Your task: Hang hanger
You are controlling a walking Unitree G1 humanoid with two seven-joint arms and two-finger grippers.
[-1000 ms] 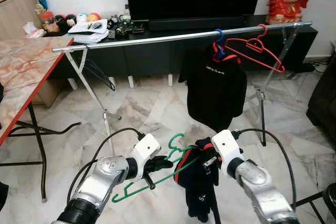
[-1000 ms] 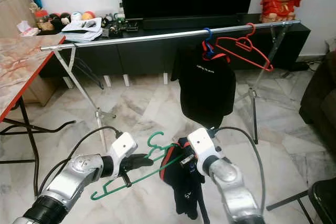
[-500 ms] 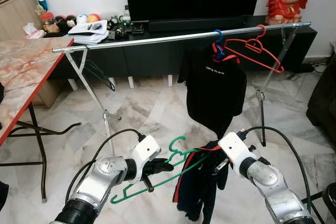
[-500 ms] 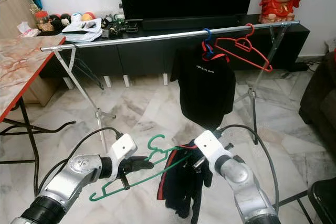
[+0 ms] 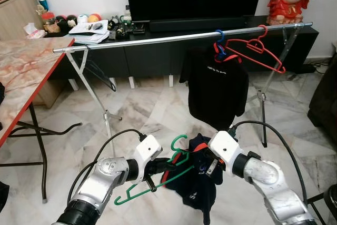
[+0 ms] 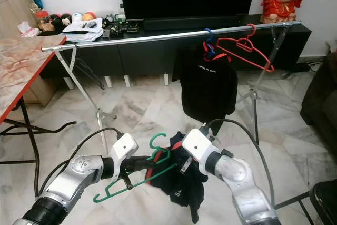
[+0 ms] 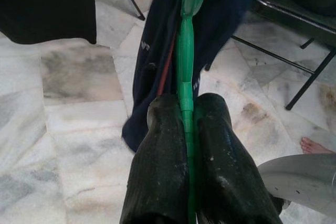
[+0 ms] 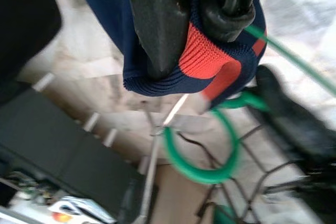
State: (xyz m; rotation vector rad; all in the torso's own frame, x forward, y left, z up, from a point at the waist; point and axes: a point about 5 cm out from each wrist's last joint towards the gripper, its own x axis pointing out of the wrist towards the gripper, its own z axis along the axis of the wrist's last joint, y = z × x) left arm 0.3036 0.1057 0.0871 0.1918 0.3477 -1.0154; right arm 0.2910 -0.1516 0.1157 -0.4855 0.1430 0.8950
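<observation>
My left gripper (image 5: 160, 168) is shut on the shoulder bar of a green plastic hanger (image 5: 178, 143), held low over the floor; in the left wrist view the two fingers (image 7: 163, 145) pinch the hanger (image 7: 185, 51). My right gripper (image 5: 211, 159) is shut on the red-trimmed collar of a navy garment (image 5: 197, 188), right beside the hanger's hook. In the right wrist view the collar (image 8: 207, 51) sits between the fingers, with the green hook (image 8: 202, 156) just beyond. The silver rail (image 5: 158, 40) crosses ahead, carrying a black T-shirt (image 5: 218, 90) and a bare red hanger (image 5: 258, 51).
A marble-topped table with a red edge (image 5: 26, 72) stands at the left. A black TV cabinet (image 5: 152, 59) with clutter runs behind the rail, whose legs (image 5: 97, 98) splay to the floor. A dark seat (image 5: 324, 98) is at the right.
My right gripper has moved left with the navy garment, up against the green hanger's hook, and the garment has bunched higher. The left gripper has barely shifted.
</observation>
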